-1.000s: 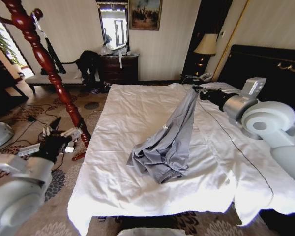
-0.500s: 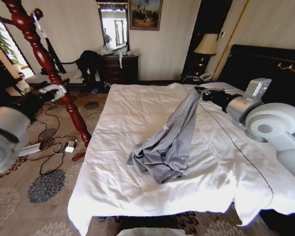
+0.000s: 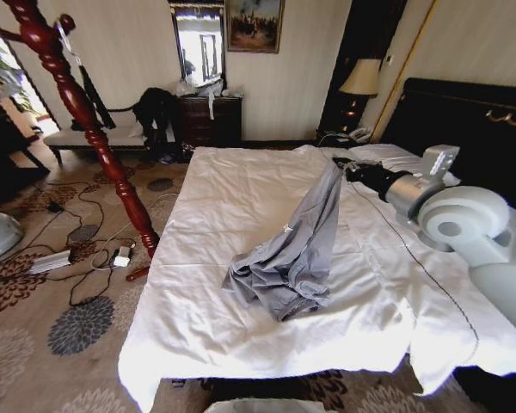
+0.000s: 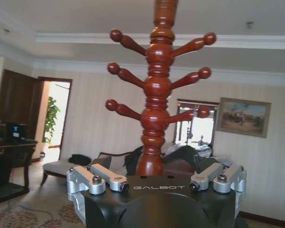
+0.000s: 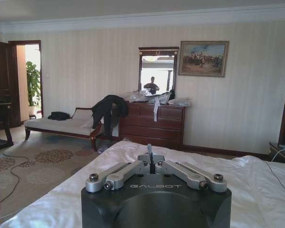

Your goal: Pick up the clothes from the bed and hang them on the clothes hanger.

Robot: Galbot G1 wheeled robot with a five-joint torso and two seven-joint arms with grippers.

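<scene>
Grey-blue thin shirt [image 3: 297, 245] is half lifted off the bed [image 3: 232, 206]: upper end pulled into a narrow taut strip, lower part still heaped in crumpled folds on the white sheet near mid-bed. Right gripper [image 3: 341, 164] holds that raised end, fingers [image 5: 133, 169] pressed together on the cloth. Left gripper [image 4: 156, 185] is up beside the red wooden coat stand [image 4: 156, 95], fingers [image 4: 107, 178] spread, holding nothing.

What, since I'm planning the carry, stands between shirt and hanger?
Nothing visible does. The right hand holds the shirt's top above the bed; open space lies between it and the hanger on the coat stand.
</scene>
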